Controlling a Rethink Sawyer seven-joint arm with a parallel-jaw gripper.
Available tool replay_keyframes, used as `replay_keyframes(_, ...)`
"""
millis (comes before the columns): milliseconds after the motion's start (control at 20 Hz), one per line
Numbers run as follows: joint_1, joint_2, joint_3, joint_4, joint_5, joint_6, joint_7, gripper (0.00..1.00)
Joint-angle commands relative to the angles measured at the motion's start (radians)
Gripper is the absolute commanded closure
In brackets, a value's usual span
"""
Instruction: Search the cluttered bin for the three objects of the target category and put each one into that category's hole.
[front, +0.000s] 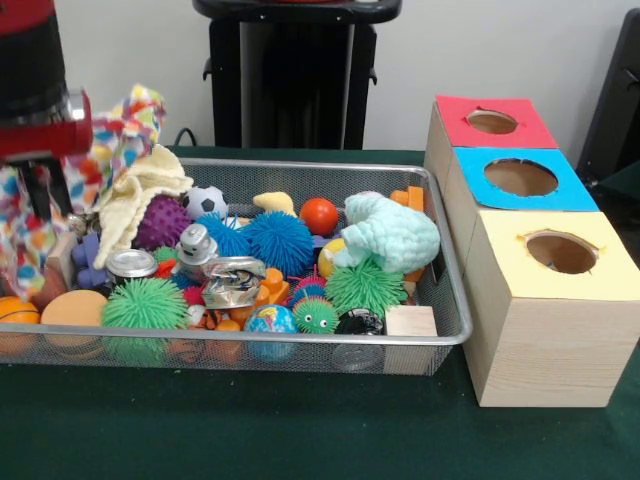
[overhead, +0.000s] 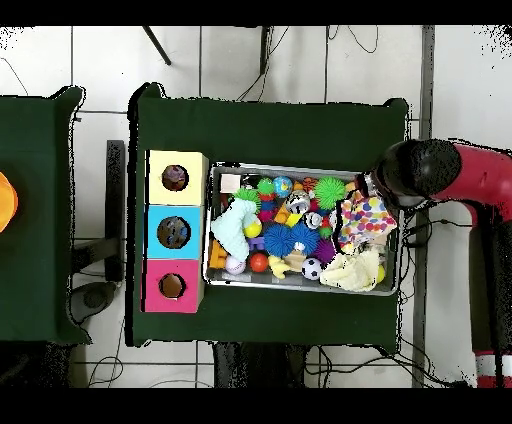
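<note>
I cannot tell the state of the red and black arm's gripper (front: 35, 175). A polka-dot white cloth (front: 115, 140) hangs at the silver wire-mesh bin's (front: 300, 345) left end. Lift it clear, then carry it to the yellow-topped wooden box's hole (front: 562, 252).

No readable text, labels, brands, numbers or signs

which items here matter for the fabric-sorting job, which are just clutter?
Job: polka-dot cloth, pale yellow cloth, mesh bin, yellow-topped box's hole, gripper.

Clutter: spiky balls, soccer ball, crushed can, blue-topped box, red-topped box.
</note>
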Motion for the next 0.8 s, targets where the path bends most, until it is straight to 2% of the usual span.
replay_keyframes(50,0.025,-0.136,0.002,0.086,0.045,0.180,-0.183,1.00)
replay_keyframes(200,0.020,-0.142,0.002,0.096,0.051,0.178,-0.185,1.00)
replay_keyframes(400,0.016,-0.102,-0.002,0.158,0.054,0.093,-0.146,1.00)
replay_keyframes(550,0.027,-0.080,-0.003,0.224,0.071,0.024,-0.080,1.00)
replay_keyframes(800,0.056,-0.113,-0.016,0.310,0.090,-0.040,0.021,1.00)
